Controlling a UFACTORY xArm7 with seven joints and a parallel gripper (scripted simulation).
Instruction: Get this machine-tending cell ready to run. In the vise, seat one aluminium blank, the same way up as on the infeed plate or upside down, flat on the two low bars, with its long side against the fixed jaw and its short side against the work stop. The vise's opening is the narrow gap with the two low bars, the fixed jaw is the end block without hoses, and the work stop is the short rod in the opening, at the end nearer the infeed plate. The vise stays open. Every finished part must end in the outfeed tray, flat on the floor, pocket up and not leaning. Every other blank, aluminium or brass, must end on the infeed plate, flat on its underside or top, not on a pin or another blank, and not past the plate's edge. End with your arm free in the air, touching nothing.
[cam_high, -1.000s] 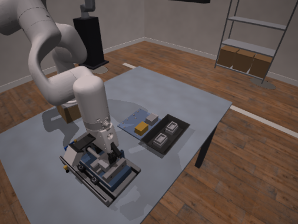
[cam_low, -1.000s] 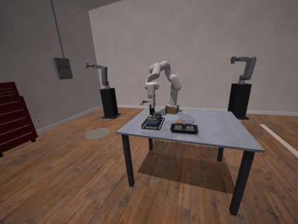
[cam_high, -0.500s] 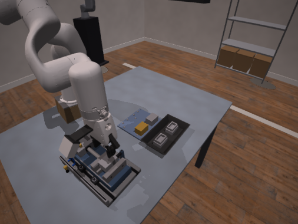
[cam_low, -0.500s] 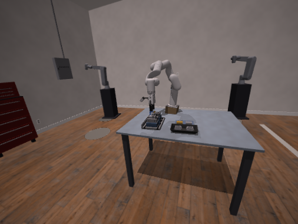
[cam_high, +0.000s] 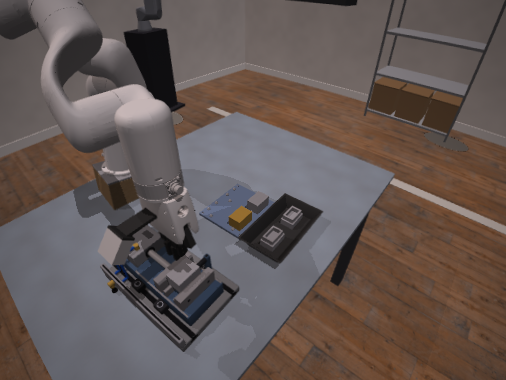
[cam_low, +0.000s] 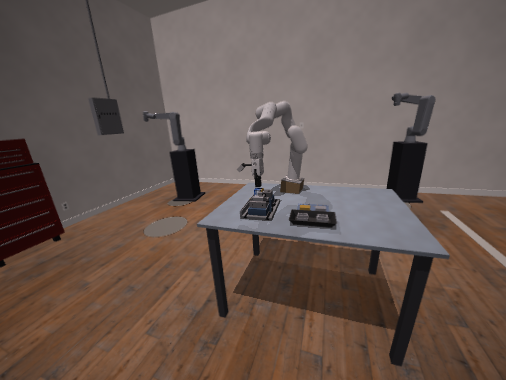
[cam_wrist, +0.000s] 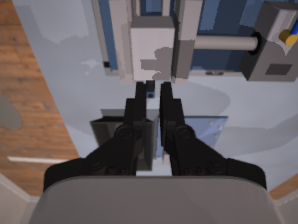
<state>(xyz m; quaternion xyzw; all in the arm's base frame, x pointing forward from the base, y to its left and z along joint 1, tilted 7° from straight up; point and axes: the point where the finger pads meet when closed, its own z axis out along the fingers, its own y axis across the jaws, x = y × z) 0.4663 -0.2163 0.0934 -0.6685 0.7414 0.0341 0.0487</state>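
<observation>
Above the vise (cam_high: 200, 295), gripper (cam_wrist: 155, 90) nearly closed, holding nothing. Aluminium blank (cam_wrist: 151, 54), pale grey block, sits in the vise opening. Judgement: lift straight up, avoid nudging the blank off the fixed jaw and stop; end arm free above tabletop (cam_high: 280, 150).

On your table (cam_high: 310, 150) the vise (cam_high: 170, 287) sits toward the near left edge in the top view. To its right lies the infeed plate (cam_high: 216, 209), and the outfeed tray (cam_high: 312, 214) lies just beside that plate on its far right side. Two blanks (cam_high: 240, 217) (cam_high: 258, 201) rest on the plate, side by side. Two finished parts (cam_high: 273, 236) (cam_high: 292, 216) lie in the tray. An aluminium blank (cam_high: 181, 276) sits in the vise. The claw (cam_high: 181, 246) hangs above the vise's end nearer the plate, fingers nearly together, touching nothing.
</observation>
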